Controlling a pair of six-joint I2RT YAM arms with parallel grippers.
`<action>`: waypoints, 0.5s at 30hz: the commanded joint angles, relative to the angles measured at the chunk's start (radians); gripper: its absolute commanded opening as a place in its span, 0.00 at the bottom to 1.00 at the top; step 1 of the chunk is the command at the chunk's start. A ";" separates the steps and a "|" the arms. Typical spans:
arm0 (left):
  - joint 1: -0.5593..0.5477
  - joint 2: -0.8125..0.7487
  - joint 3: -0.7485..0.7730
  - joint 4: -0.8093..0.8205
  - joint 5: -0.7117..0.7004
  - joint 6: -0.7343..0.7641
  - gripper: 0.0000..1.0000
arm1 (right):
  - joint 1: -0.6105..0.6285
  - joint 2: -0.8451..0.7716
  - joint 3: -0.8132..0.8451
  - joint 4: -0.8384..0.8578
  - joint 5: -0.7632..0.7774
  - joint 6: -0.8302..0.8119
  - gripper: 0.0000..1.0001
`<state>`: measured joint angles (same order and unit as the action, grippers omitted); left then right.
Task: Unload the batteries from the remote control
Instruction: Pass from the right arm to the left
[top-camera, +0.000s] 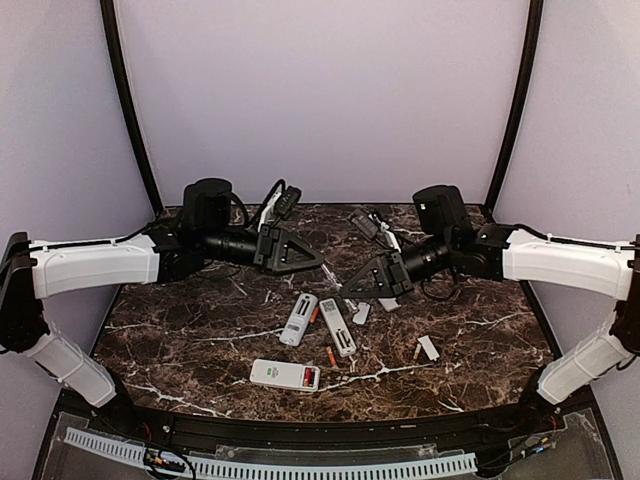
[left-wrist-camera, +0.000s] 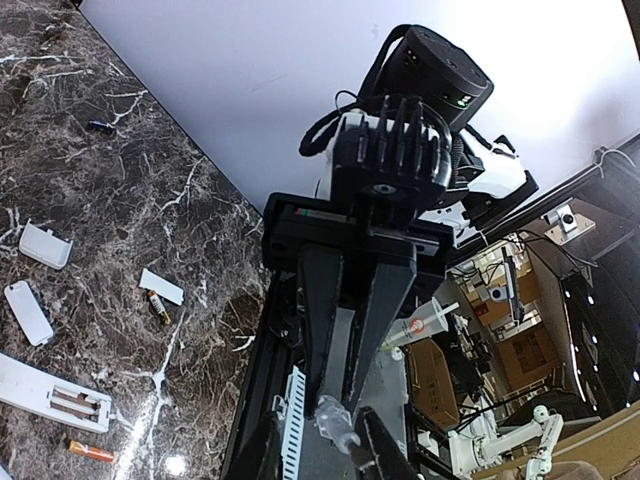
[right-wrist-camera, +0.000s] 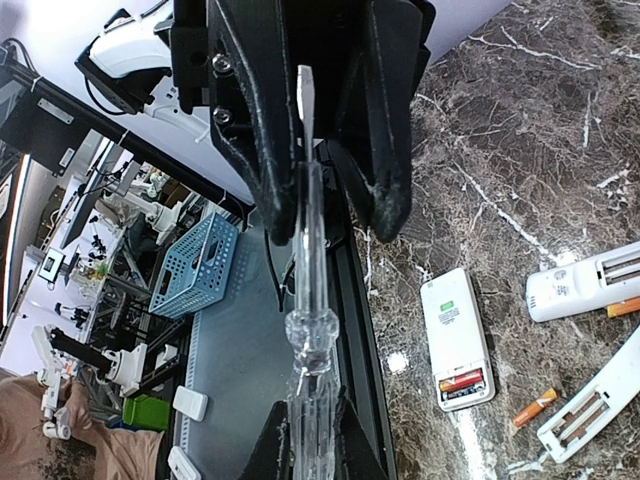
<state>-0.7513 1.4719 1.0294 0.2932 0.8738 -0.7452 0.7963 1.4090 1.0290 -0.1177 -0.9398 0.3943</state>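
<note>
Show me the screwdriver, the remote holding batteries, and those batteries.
screwdriver (right-wrist-camera: 303, 335): right wrist view, clear handle.
remote holding batteries (right-wrist-camera: 452, 315): right wrist view, white body.
batteries (right-wrist-camera: 460, 380): right wrist view, red one in compartment.

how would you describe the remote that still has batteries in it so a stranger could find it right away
Start at the dark marble table and find the white remote nearest its front edge. Unlike the other two remotes, angled side by side behind it, it lies crosswise alone, with red batteries showing in its open end.
</note>
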 joint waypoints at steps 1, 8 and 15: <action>-0.005 -0.020 -0.026 0.035 0.020 -0.006 0.22 | -0.016 -0.005 -0.006 0.065 -0.046 0.015 0.00; -0.006 -0.014 -0.032 0.079 0.029 -0.037 0.14 | -0.019 0.012 -0.010 0.061 -0.055 0.015 0.00; -0.005 -0.005 -0.054 0.148 0.036 -0.093 0.04 | -0.022 0.021 -0.009 0.060 -0.050 0.015 0.00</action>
<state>-0.7555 1.4719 1.0027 0.3832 0.8913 -0.7990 0.7803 1.4197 1.0264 -0.1013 -0.9722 0.4068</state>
